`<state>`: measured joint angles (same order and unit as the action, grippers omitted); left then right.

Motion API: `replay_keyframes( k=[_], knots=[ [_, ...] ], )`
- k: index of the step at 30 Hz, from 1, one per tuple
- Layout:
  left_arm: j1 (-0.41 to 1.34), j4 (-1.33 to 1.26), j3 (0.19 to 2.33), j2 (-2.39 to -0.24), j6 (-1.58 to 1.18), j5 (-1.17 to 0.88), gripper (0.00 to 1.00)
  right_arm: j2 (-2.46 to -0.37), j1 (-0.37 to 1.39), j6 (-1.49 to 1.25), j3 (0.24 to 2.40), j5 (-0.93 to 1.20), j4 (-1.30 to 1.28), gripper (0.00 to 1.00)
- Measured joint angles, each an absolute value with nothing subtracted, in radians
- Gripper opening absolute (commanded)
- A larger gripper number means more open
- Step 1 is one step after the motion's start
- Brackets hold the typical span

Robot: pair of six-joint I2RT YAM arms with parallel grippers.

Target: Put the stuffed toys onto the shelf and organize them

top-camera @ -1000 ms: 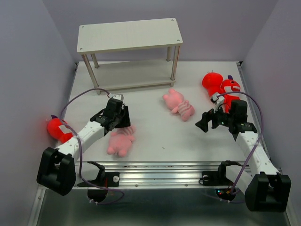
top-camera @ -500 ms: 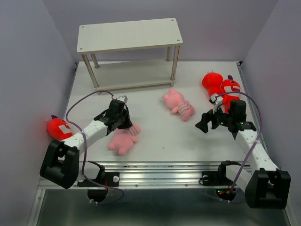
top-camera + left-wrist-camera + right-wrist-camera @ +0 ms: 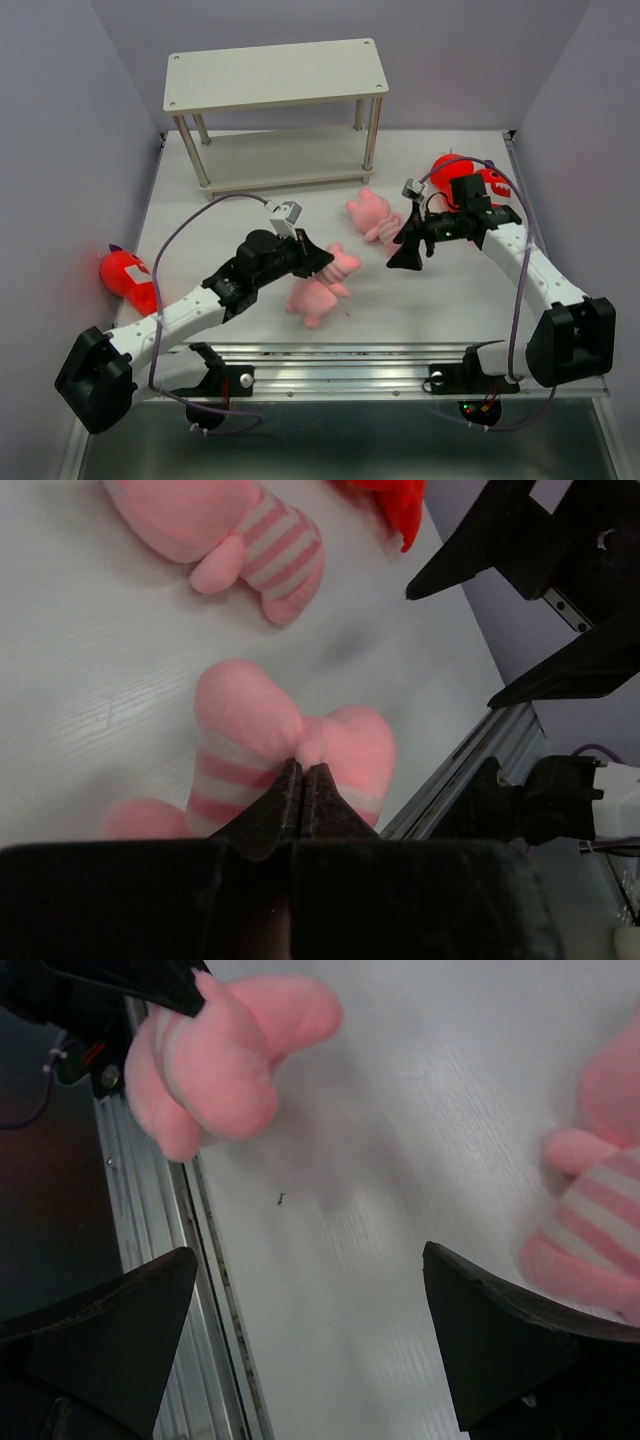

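Note:
My left gripper (image 3: 318,262) is shut on a pink striped pig (image 3: 318,288), pinching its plush at the fingertips (image 3: 303,775); the pig (image 3: 290,742) seems lifted a little off the table. A second pink pig (image 3: 376,216) lies at mid-table. My right gripper (image 3: 404,252) stands open just right of both pigs, nothing between its fingers (image 3: 310,1252). In the right wrist view the held pig (image 3: 220,1050) is upper left and the lying pig (image 3: 600,1195) is at the right edge. Red sharks (image 3: 452,172) lie behind the right arm, partly hidden. Another red shark (image 3: 125,276) lies far left. The two-tier shelf (image 3: 275,75) stands at the back, bare.
Grey walls close in the table on the left, right and back. The metal rail (image 3: 340,352) runs along the near edge, just below the held pig. The left arm's cable (image 3: 190,215) loops over the table in front of the shelf.
The left gripper shut on the near pink pig and swung right and forward with it. The right arm reached left toward the table's middle, staying open.

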<state>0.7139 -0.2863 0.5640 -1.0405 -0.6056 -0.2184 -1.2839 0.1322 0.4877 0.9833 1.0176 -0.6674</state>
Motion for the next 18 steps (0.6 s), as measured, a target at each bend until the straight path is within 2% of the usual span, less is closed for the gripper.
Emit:
replay_keyframes(
  k=[5, 11, 18],
  knots=[
    [0.818, -0.388, 0.572, -1.081, -0.651, -0.144, 0.0, -1.367, 0.275, 0.4, 1.12, 1.04, -0.719, 1.0],
    [0.94, -0.432, 0.631, -1.203, -0.657, -0.043, 0.0, -1.489, 0.291, 0.32, 1.278, 1.039, -0.791, 1.0],
    [0.994, -0.461, 0.654, -1.237, -0.657, 0.034, 0.0, -1.515, 0.317, 0.335, 1.285, 0.995, -0.896, 0.98]
  ],
)
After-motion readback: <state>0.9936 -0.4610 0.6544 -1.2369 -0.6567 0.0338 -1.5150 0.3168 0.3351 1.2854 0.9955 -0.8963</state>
